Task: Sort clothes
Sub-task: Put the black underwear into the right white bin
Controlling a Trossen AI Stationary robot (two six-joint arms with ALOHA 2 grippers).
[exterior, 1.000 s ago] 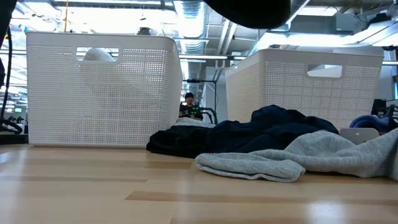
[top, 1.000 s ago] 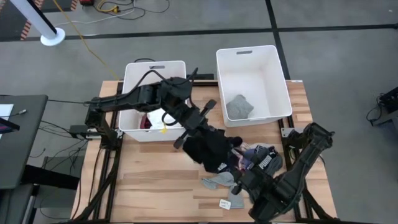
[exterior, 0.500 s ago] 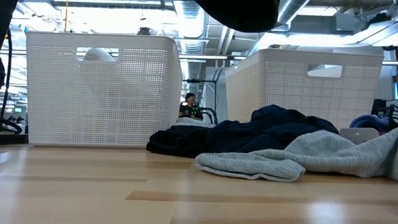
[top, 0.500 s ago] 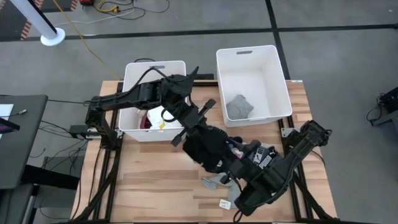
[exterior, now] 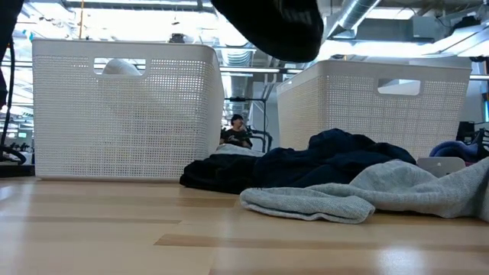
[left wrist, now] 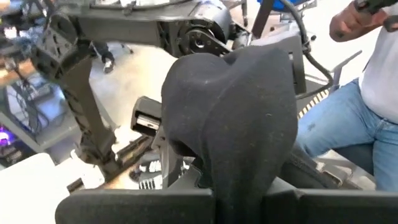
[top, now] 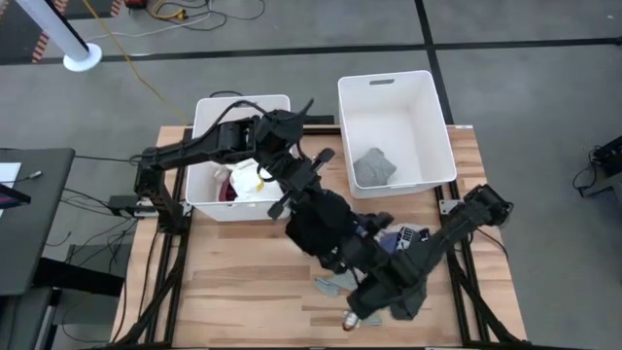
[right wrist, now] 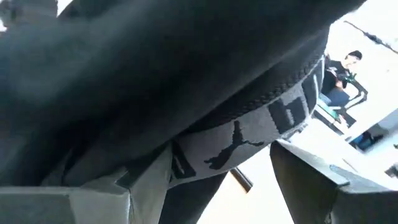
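**Desk:** Since a second ago, what has shifted on the counter (top: 233, 282)?

**Photographer:** Two things. Seen from above, the left claw (top: 292, 199) has drawn its black garment (top: 321, 226) back toward the left bin (top: 201, 156), while the right arm has reached farther across the front of the counter. Seen from table height, the hanging black cloth (exterior: 279, 27) has slid leftward along the upper edge.

**Desk:** Is the left claw clenched?

**Photographer:** Yes, clenched on the black garment, which drapes over that arm's own fingers in its wrist view (left wrist: 233, 124). It hangs above the middle of the counter, just in front of the left bin.

**Desk:** And the right claw?

**Photographer:** The right claw (top: 358, 313) sits midway between front and back, right of centre, spread wide. Dark cloth with a grey printed waistband (right wrist: 249, 140) fills its wrist view. Whether it grips anything, I cannot tell.

**Desk:** Where are the remaining clothes?

**Photographer:** A loose pile (top: 403, 248) lies on the right half of the counter, in front of the right bin (top: 442, 146). From table height a grey piece (exterior: 367, 191) lies nearest the camera, with a navy one (exterior: 336, 156) behind it. One grey garment (top: 373, 167) lies inside the right bin. Pink and white pieces (top: 238, 183) lie in the left bin.

**Desk:** Anyone in the background?

**Photographer:** A person (exterior: 238, 131) sits far off between the bins, and a person in jeans (left wrist: 348, 124) sits beside the rig.
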